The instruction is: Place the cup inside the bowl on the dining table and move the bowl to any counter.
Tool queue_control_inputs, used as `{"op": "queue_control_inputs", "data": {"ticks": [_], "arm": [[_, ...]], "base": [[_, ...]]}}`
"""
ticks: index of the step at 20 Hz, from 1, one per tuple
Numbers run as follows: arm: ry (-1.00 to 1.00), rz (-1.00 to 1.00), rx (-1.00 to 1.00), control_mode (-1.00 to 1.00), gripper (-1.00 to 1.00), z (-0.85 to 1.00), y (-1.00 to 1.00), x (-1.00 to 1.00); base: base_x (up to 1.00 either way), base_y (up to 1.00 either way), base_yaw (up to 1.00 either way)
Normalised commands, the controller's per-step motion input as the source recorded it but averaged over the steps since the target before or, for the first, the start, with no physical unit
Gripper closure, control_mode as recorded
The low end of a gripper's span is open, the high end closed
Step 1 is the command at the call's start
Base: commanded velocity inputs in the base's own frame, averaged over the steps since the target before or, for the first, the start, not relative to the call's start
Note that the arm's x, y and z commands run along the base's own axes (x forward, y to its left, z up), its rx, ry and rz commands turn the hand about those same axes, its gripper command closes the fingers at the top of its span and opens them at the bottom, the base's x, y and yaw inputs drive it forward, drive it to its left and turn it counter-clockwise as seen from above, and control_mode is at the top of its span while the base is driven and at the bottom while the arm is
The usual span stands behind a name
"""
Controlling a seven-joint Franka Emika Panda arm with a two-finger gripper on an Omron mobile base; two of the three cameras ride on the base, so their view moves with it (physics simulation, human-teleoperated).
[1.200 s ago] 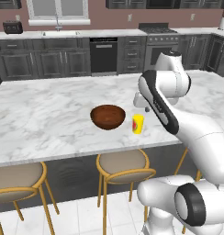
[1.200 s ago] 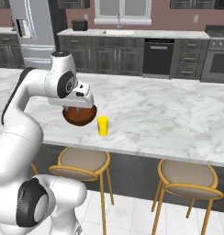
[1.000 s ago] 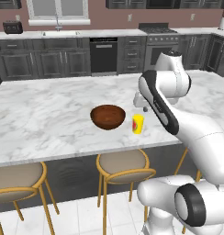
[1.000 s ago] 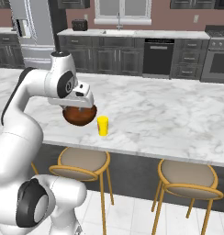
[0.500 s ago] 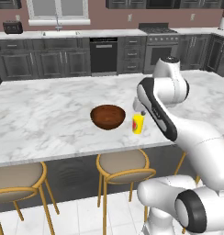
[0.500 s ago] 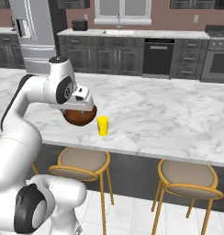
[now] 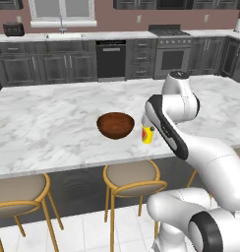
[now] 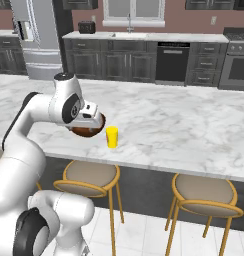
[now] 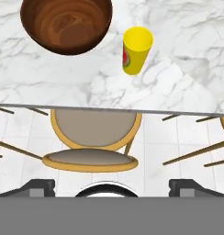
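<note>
In the hand view our pincer (image 9: 112,186) stands wide and empty at the bottom edge, its tips far apart; a stool (image 9: 92,146) sits just above them; the yellow cup (image 9: 136,49) stands upright on the marble tabletop (image 9: 178,82) at upper centre, just beside the bowl (image 9: 66,25) at upper left, not touching.

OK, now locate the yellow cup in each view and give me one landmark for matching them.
Left base view: cup centre-right, partly behind the arm.
Right base view: cup centre-left, standing clear.
Hand view: cup upper centre-right.
Shared landmark: the bowl, beside the cup on the dining table.
</note>
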Motion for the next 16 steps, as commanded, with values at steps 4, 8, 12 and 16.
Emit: {"op": "queue_control_inputs", "data": {"ticks": [4,8,12,16], "arm": [[-0.03,0.00,0.00,-1.00,-1.00,-0.13,-0.06,0.03],[0.00,0.01,0.00,-1.00,-1.00,0.00,-0.21,0.08],[0.00,0.05,0.00,-1.00,-1.00,0.00,-0.25,0.31],[0.07,0.13,0.03,-1.00,-1.00,0.00,-0.30,0.26]], "base": [[0.00,0.00,0.00],[0.00,0.00,0.00],[0.00,0.00,0.00],[0.00,0.00,0.00]]}}
